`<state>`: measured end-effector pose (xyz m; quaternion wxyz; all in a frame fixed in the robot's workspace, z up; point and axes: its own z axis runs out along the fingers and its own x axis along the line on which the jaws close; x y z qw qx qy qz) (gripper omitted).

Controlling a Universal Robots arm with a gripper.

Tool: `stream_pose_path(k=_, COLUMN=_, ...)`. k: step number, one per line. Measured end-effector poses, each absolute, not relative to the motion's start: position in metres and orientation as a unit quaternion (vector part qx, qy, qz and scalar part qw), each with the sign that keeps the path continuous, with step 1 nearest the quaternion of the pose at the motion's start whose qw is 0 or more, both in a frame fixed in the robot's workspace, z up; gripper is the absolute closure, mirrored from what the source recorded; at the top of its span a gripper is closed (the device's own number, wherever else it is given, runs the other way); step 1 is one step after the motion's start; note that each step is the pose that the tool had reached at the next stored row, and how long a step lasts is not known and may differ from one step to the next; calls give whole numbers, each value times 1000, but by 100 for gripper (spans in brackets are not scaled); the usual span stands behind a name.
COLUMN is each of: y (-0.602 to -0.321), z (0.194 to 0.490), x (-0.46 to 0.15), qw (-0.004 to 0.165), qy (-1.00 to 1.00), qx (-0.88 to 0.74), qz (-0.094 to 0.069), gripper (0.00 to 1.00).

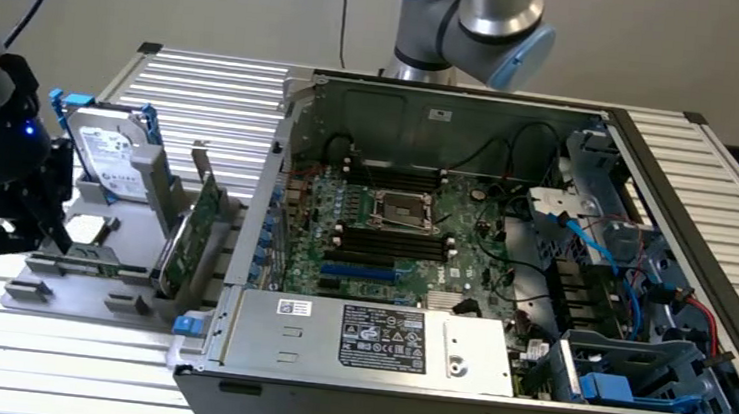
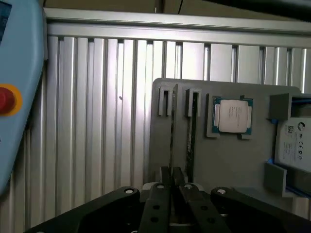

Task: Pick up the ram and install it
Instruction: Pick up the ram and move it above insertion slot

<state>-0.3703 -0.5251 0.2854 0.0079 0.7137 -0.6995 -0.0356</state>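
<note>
Just beside the open case, the gripper (image 2: 172,177) is pinched on the ram (image 2: 172,131), lifted out of its holder.
Its fingers are clamped together on one end of the ram, which is lifted out of its slot in the grey holder tray (image 2: 228,167); a second stick (image 2: 191,136) stands in the slot just beside it. The same tray holds a processor (image 2: 233,116) flat in its recess, a hard drive (image 2: 295,145) with blue rails, and an upright expansion card (image 1: 194,227). The computer case (image 1: 446,98) lies open, its motherboard (image 1: 402,220) inside.
</note>
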Motion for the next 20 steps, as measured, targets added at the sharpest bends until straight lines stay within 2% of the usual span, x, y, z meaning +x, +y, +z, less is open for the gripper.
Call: stream_pose_path(k=20, y=-525, z=376, x=-280, qw=13, qy=-699, qx=714, qz=-41, gripper=86)
